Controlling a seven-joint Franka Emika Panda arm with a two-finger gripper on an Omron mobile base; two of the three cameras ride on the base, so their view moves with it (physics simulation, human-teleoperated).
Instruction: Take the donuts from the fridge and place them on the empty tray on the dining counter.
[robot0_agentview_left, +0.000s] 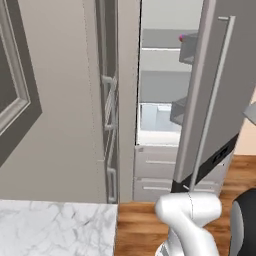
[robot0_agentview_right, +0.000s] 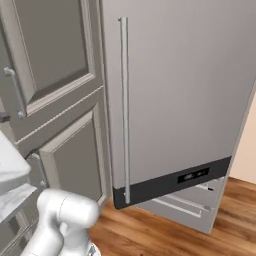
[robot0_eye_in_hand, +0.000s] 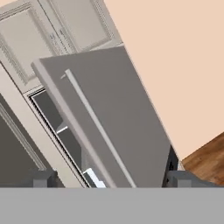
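Nearest the camera in the left base view is the robot's white arm (robot0_agentview_left: 187, 220), low in the frame right of centre, with a corner of white marble bench (robot0_agentview_left: 55, 227) at the lower left.

Moving left to right in that view: a tall beige cabinet panel (robot0_agentview_left: 65, 100) fills the left half, then the narrow open gap of the fridge (robot0_agentview_left: 160, 100) shows grey shelves and a pale drawer (robot0_agentview_left: 157, 117) at mid height, and last comes the fridge door (robot0_agentview_left: 210, 90), swung part-way open with its long bar handle (robot0_agentview_left: 212, 105).

A speck of bright pink (robot0_agentview_left: 182, 37) sits on the upper shelf, just at the door's edge; that is probably the pink donut (too small to be sure), and the brown one cannot be made out.

In the hand view the fingers (robot0_eye_in_hand: 113, 180) stand spread wide and grasp nothing, their tips (robot0_eye_in_hand: 41, 179) at the bottom of the frame either side of the door.

My judgement is that the task is early: the door is ajar, but no donut is taken, and both donuts remain to be carried to the tray.

No brand or readable writing appears; the dark strip (robot0_agentview_right: 172, 182) low on the door carries a small panel that is illegible.
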